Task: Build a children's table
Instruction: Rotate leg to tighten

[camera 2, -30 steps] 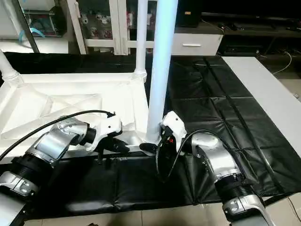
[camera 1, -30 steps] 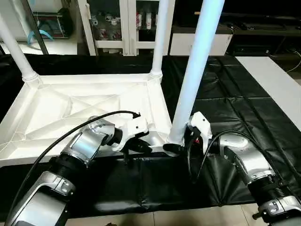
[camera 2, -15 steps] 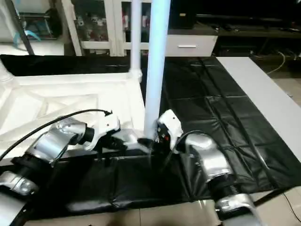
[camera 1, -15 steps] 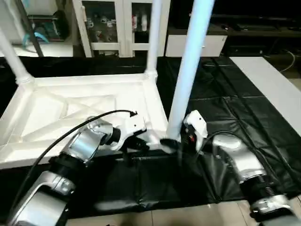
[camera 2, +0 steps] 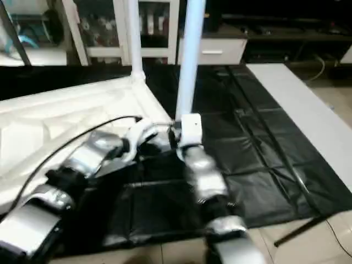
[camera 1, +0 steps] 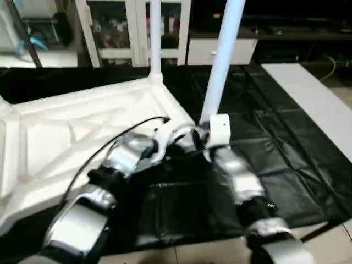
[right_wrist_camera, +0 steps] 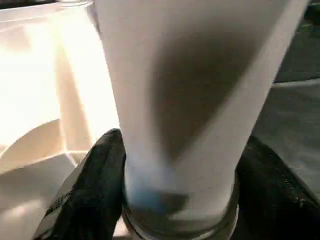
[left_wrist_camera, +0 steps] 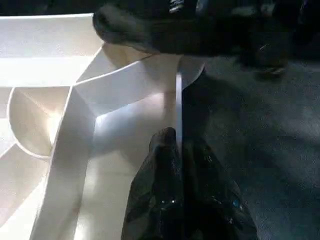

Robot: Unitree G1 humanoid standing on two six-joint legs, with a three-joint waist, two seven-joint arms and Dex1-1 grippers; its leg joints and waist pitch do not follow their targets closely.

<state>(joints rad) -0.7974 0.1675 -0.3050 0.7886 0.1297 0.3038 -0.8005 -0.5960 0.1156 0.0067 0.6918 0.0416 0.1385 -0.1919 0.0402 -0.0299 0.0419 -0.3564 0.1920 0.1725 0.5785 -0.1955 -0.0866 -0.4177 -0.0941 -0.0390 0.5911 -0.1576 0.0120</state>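
Observation:
The children's table top [camera 1: 66,126] lies upside down on the left, ribbed side up. One white leg [camera 1: 154,38] stands in its far right corner. A second leg [camera 1: 220,60] rises from the near right corner socket. My right gripper [camera 1: 204,132] is at that leg's base; in the right wrist view its black fingers [right_wrist_camera: 100,190] press the leg [right_wrist_camera: 180,100] from both sides. My left gripper [camera 1: 179,140] sits just beside it. In the left wrist view it [left_wrist_camera: 179,150] is shut on the thin rim [left_wrist_camera: 178,100] of the top near that corner.
The black-covered work table [camera 1: 275,137] stretches out to the right of the top. A white board [camera 1: 308,93] lies along its right side. White cabinets [camera 1: 110,27] stand behind. The floor [camera 1: 192,253] starts just below the table's front edge.
The view has shifted. Both arms have reached forward, and the top's near right corner with its leg has swung away from me. The right gripper's fingers have closed in on the leg.

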